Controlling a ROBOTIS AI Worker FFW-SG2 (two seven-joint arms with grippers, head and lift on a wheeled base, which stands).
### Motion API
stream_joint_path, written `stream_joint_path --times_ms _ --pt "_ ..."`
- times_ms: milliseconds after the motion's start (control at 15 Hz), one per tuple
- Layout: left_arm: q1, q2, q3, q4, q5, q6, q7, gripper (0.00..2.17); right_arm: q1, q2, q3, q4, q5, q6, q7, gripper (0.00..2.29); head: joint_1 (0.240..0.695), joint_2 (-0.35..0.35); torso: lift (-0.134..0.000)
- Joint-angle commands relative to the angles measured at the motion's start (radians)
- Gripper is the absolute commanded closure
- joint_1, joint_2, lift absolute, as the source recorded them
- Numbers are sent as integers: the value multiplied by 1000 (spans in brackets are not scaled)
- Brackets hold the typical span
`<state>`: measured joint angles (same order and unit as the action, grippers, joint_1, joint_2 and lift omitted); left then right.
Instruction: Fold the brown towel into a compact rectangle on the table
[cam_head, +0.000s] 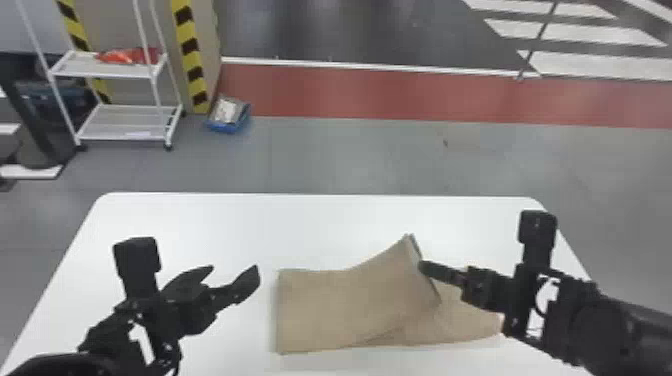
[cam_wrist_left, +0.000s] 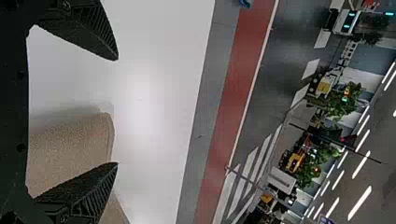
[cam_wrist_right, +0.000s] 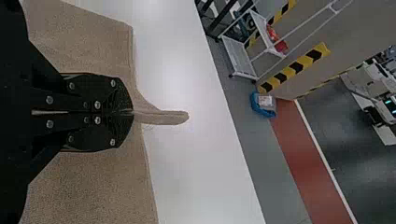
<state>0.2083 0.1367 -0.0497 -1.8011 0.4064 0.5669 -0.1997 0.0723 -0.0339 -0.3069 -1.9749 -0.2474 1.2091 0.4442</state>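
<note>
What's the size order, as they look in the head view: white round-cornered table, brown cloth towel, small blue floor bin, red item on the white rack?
1. White table
2. Brown towel
3. Blue bin and red item: too alike to rank

Towel (cam_head: 345, 305) plain brn, btm ctr of head view; table (cam_head: 210, 220) plain wht across lower half; L gripper (cam_head: 235, 280), btm left, & R gripper (cam_head: 425, 269), btm right, both blk. Upper left: wht cart (cam_head: 125, 122) w/ red-orange item (cam_head: 125, 56), tape (cam_head: 190, 46) in diag blk/yel stripes, blue bin (cam_head: 222, 128). Floor (cam_head: 325, 155) grey thru mid-frame, dk-red band (cam_head: 450, 95) above, thin wht line (cam_head: 350, 65) edging it, then dk-grey paving (cam_head: 350, 30) w/ wht stripes (cam_head: 575, 32), upper right.
</note>
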Motion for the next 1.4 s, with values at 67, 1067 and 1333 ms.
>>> stream_joint_path --times_ms 67,1067,1333 --pt "11 1 10 -4 0 0 -1 87 -3 -14 -98 -19 -26 67 53 1362 695 -111 0" --pt "17 -2 -16 -14 -8 6 5 87 -8 -52 -212 42 -21 27 96 1362 695 -227 0" --pt "17 -8 -28 -12 -12 6 11 87 -9 -52 -261 96 -26 -19 123 1362 695 -249 0"
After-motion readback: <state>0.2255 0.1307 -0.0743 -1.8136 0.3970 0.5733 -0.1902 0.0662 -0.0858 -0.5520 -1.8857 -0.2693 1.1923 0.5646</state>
